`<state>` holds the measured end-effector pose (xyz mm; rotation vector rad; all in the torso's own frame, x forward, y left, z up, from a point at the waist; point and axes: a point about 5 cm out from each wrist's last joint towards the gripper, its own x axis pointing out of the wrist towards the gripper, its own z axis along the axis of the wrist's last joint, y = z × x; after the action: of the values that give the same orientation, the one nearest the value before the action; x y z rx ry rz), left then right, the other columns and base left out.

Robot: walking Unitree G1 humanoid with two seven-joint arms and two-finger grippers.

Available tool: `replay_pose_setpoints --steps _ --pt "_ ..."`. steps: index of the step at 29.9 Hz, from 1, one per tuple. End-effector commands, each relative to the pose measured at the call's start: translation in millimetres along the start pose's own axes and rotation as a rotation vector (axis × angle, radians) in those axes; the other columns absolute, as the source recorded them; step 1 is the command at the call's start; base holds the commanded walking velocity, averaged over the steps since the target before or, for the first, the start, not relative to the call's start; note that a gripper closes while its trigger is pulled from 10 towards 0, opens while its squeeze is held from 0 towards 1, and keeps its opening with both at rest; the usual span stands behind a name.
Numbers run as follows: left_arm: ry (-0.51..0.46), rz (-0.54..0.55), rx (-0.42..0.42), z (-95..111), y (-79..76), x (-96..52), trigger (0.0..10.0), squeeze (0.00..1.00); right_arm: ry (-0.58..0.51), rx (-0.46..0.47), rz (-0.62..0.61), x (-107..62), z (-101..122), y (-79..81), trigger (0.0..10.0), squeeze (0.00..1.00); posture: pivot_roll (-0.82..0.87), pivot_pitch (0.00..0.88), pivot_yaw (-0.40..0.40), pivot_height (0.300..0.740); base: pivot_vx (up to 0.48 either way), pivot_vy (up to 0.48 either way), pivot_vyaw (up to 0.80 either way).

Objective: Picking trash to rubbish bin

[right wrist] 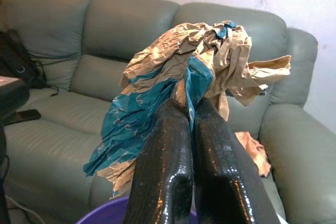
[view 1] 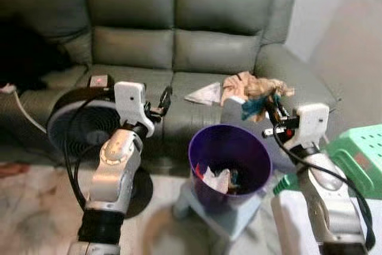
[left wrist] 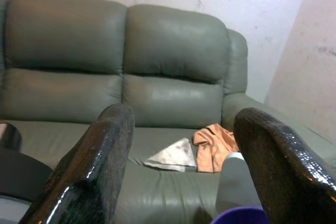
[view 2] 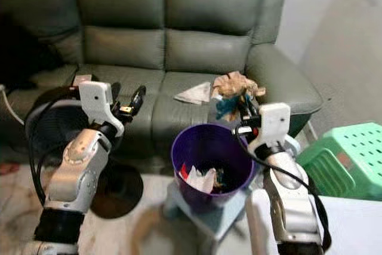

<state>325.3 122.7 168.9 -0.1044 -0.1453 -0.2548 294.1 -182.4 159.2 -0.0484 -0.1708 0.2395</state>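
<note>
A purple rubbish bin stands in front of the grey sofa, with some trash in its bottom. My right gripper is over the bin's right rim, shut on a crumpled brown and teal paper, which sticks up past the fingertips. My left gripper hangs open and empty to the left of the bin, before the sofa seat. On the seat behind the bin lie a flat white paper and an orange-brown crumpled piece.
A black floor fan stands at the left by my left arm. A green plastic stool is at the right. The bin rests on a small pale stool. A black bag lies on the sofa's left end.
</note>
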Motion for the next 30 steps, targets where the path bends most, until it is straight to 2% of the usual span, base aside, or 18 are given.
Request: replay_pose_setpoints --steps 1,4,9,13,15,19,21,23,27,29,30 --pt "-0.015 0.007 0.02 3.0 1.2 -1.9 10.0 0.0 0.022 -0.005 0.002 0.8 -1.2 -4.7 10.0 0.0 0.01 0.046 -0.058 0.74 0.0 0.0 0.0" --pt "-0.014 0.01 0.023 1.7 1.6 -3.7 10.0 0.0 0.035 -0.029 0.0 2.4 -1.9 -7.6 10.0 0.0 0.01 0.048 -0.064 0.74 0.0 0.0 0.0" --pt "0.001 -0.012 0.015 -4.6 -6.2 -10.1 10.0 0.0 0.094 -0.045 0.007 9.2 -8.0 -11.7 10.0 0.0 0.02 0.055 -0.073 0.74 0.0 0.0 0.0" --pt "0.022 -0.101 0.014 -14.0 -32.7 -23.9 10.0 0.0 0.138 -0.079 0.04 18.6 -15.9 -13.0 10.0 0.0 0.03 0.08 -0.094 0.74 0.0 0.0 0.0" --pt "0.02 -0.131 0.019 -15.5 -42.0 -28.3 10.0 0.0 0.152 -0.044 0.039 22.0 -18.5 -12.8 10.0 0.0 0.04 0.09 -0.102 0.74 0.0 0.0 0.0" --pt "0.037 -0.234 0.018 -22.8 -73.0 -44.9 10.0 0.0 0.198 -0.059 0.143 32.1 -28.0 -0.9 10.0 0.0 0.04 0.126 -0.12 0.74 0.0 0.0 0.0" --pt "0.039 -0.239 0.019 -23.2 -74.6 -45.7 10.0 0.0 0.202 -0.059 0.149 32.6 -28.5 -0.4 10.0 0.0 0.04 0.126 -0.12 0.74 0.0 0.0 0.0" --pt "0.031 -0.295 0.013 -22.7 -88.7 -53.6 10.0 0.0 0.23 -0.059 0.158 40.1 -34.3 3.1 10.0 0.0 0.05 0.147 -0.128 0.74 0.0 0.0 0.0" --pt "0.034 -0.321 0.006 -21.9 -98.4 -59.2 10.0 0.0 0.249 -0.071 0.211 46.3 -38.7 10.1 10.0 0.0 0.05 0.164 -0.133 0.74 0.0 0.0 0.0" --pt "0.022 -0.388 0.031 -20.1 -111.9 -68.4 10.0 0.0 0.291 -0.08 0.243 53.8 -44.3 14.9 10.0 0.0 0.05 0.172 -0.137 0.74 0.0 0.0 0.0" --pt "0.022 -0.388 0.031 -20.1 -111.9 -68.4 10.0 0.0 0.291 -0.08 0.243 53.8 -44.3 14.9 10.0 0.0 0.05 0.172 -0.137 0.74 0.0 0.0 0.0"
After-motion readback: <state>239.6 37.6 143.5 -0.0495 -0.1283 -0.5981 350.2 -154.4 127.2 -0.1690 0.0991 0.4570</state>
